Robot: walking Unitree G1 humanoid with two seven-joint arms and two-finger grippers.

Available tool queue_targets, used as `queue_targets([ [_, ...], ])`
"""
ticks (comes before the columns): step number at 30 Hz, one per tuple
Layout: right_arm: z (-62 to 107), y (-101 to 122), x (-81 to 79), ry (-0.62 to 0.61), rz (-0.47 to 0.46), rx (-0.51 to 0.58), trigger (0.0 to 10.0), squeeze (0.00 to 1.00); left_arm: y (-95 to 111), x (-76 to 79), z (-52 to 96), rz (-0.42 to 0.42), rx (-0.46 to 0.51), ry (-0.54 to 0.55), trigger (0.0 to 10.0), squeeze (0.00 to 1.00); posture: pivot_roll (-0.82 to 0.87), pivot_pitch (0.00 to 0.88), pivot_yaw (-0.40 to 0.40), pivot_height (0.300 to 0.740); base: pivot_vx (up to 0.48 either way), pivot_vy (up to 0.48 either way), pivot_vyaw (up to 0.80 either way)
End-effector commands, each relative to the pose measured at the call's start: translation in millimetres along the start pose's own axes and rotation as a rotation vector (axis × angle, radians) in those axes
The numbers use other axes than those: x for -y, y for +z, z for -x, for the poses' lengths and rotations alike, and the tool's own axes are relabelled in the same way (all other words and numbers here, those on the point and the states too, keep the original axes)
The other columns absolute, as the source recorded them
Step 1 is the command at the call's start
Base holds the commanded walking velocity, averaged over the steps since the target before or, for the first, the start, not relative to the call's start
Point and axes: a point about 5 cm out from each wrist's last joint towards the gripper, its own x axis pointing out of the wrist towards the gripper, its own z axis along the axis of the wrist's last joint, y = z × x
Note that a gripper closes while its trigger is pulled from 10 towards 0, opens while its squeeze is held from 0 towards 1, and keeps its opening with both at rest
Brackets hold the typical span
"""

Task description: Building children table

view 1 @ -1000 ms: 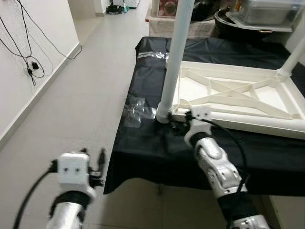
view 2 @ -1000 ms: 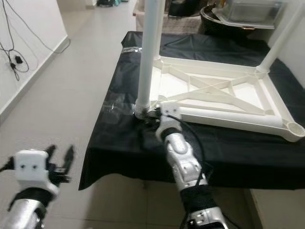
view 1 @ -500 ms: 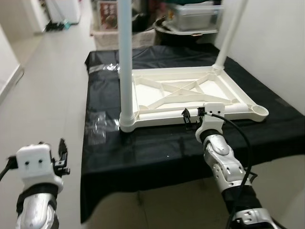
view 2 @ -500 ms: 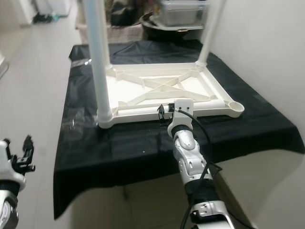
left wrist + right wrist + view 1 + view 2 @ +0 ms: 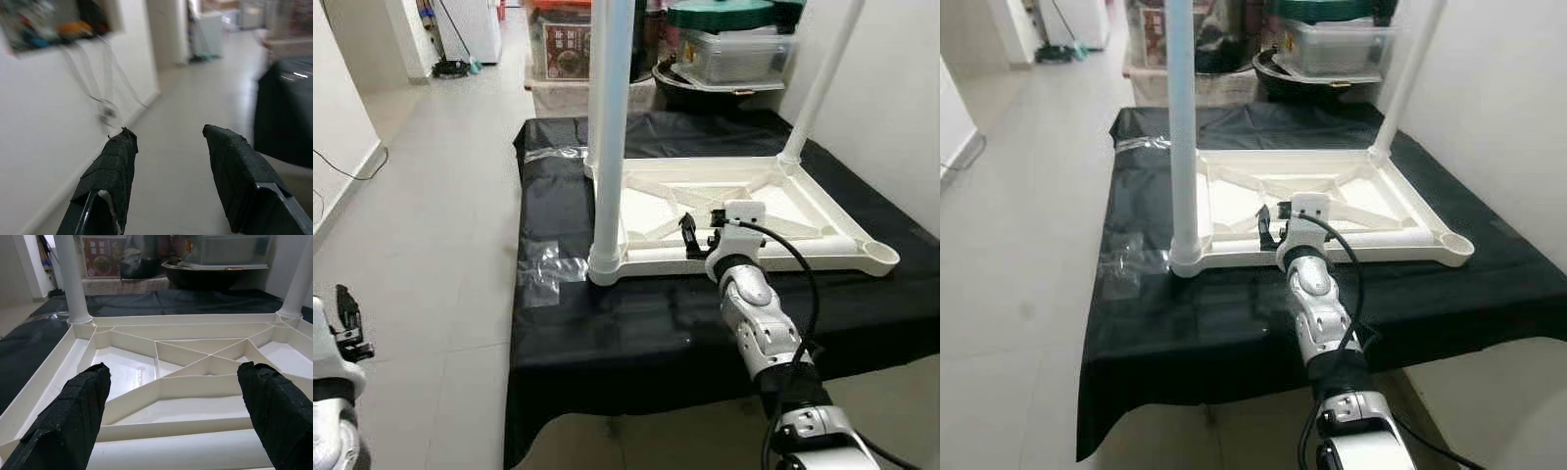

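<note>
A white children's table top (image 5: 822, 220) lies upside down on a black cloth (image 5: 636, 323). One white leg (image 5: 610, 147) stands in its near left corner and another (image 5: 822, 78) in the far right. The near right socket (image 5: 881, 257) is empty. My right gripper (image 5: 700, 235) is open at the table's near rim, a third of the way along from the left leg, with nothing between its fingers (image 5: 68, 421). In the right wrist view, legs (image 5: 71, 279) rise at both far corners beyond the ribbed underside (image 5: 210, 357). My left gripper (image 5: 168, 132) hangs open over the floor at the lower left.
Clear plastic wrap (image 5: 543, 269) lies on the cloth left of the near leg. Storage boxes (image 5: 734, 49) and a black basin (image 5: 680, 83) stand behind the covered surface. A wall closes the right side. Tiled floor (image 5: 440, 196) runs along the left.
The view has swung round the covered surface. Relative to the table, my right gripper moved from the near left leg's base to further right along the rim. My left arm rose and moved out to the left.
</note>
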Motion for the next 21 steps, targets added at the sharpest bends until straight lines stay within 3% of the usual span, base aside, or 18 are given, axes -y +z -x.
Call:
queue_targets([
  [1, 3.2, -10.4, 0.0, 0.000, -0.003, -0.032, 10.0, 0.00, -6.3, 8.6, 4.0, 0.004, -0.039, -0.040, 10.0, 0.00, 0.09, 0.050, -0.042, 0.740, 0.000, 0.000, 0.00],
  [10, 12.2, -22.9, -12.8, 0.093, -0.018, -0.063, 10.0, 0.00, -22.1, 36.0, 19.3, 0.023, -0.128, -0.161, 10.0, 0.00, 0.02, 0.058, -0.035, 0.740, -0.053, 0.000, 0.00],
  [21, 21.8, -27.3, -22.2, 0.139, -0.032, -0.065, 10.0, 0.00, -29.7, 41.5, 22.5, 0.020, -0.161, -0.187, 10.0, 0.00, -0.02, 0.059, -0.010, 0.740, -0.292, 0.000, 0.00],
])
